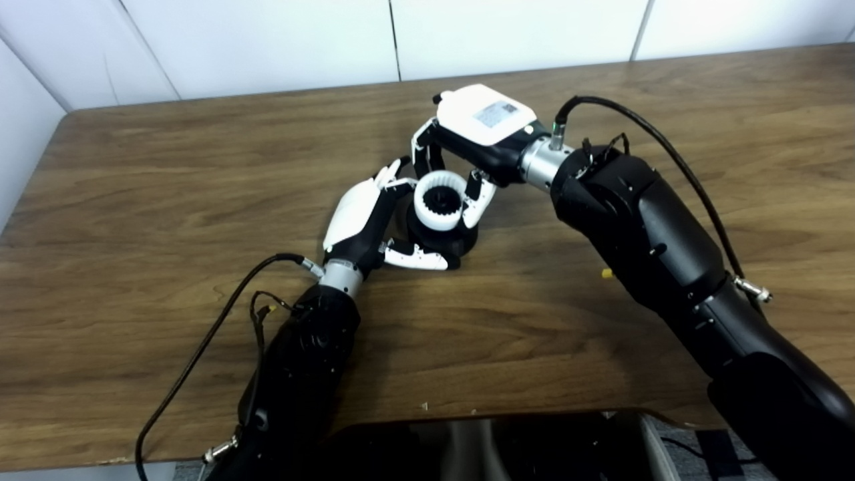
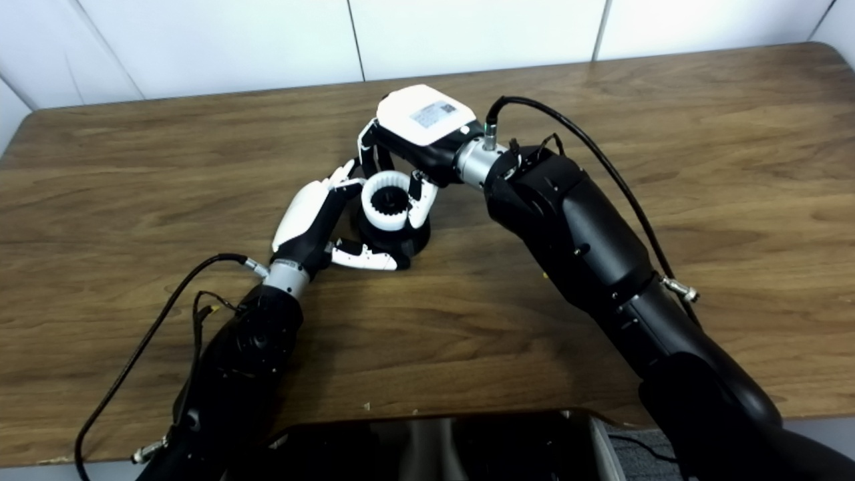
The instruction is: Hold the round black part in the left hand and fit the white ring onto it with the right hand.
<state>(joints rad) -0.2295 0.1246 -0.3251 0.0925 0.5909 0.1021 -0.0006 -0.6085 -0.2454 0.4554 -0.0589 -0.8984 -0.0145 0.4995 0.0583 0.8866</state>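
Note:
The round black part (image 1: pixel 446 239) stands on the wooden table (image 1: pixel 167 200) at the middle. My left hand (image 1: pixel 364 217) is shut on it, fingers behind it and thumb in front of its base. The white toothed ring (image 1: pixel 439 202) sits on top of the black part, with a black gear showing inside it. My right hand (image 1: pixel 477 127) reaches in level from the right, its fingers closed on both sides of the ring. The same scene shows in the right eye view: ring (image 2: pixel 389 202), left hand (image 2: pixel 307 215), right hand (image 2: pixel 421 127).
My own dark body or stand shows past the table's front edge between my arms. A small yellow connector sticks out from my right forearm. Cables hang from both wrists. A white wall runs behind the table.

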